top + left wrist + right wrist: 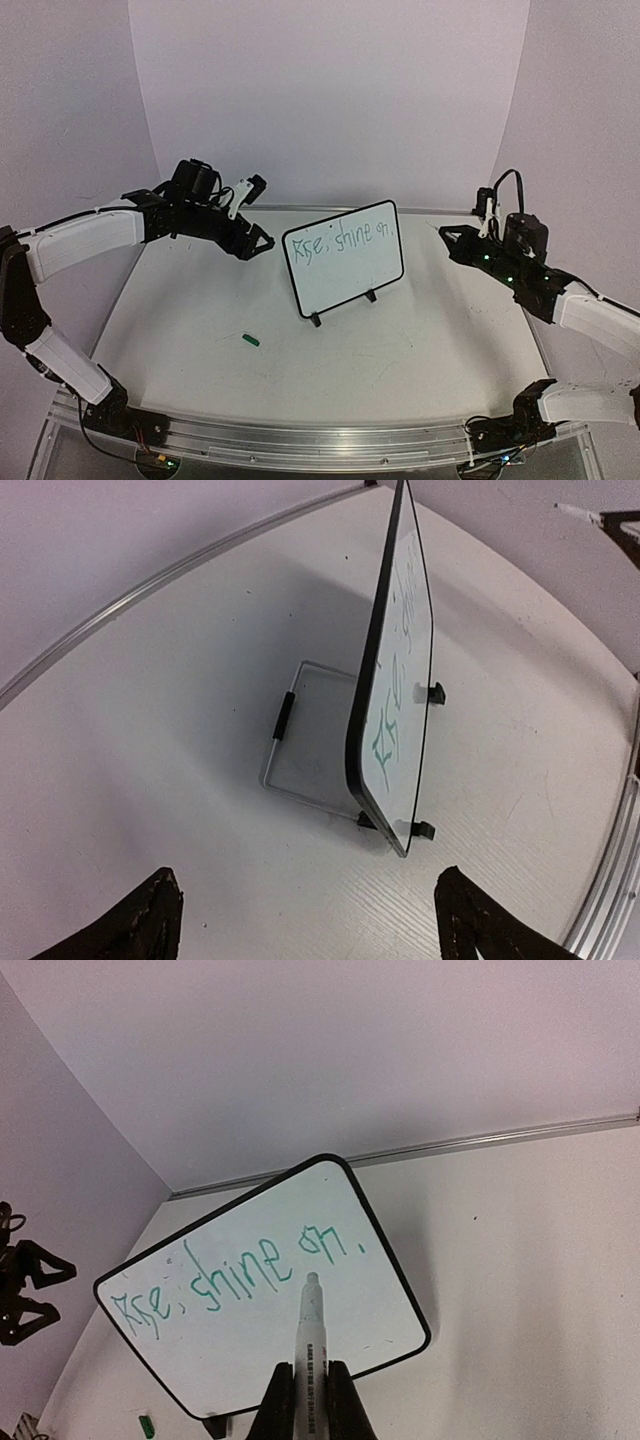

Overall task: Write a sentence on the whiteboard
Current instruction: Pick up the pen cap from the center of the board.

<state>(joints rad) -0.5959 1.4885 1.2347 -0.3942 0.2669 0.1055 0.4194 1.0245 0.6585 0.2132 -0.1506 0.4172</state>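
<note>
right fingers (283, 1408) pinch the marker (309, 1340) (aimed at the whiteboard (225, 1355)).

White arms (80, 245), blk right gripper (263, 213) (grn LEDs (486, 258))

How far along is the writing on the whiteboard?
Done: the sentence, ending with a full stop, stands in green on the whiteboard. In hand: the right hand grips the uncapped marker, tip off the board. The left hand is open. Left: probably only recapping.
</note>
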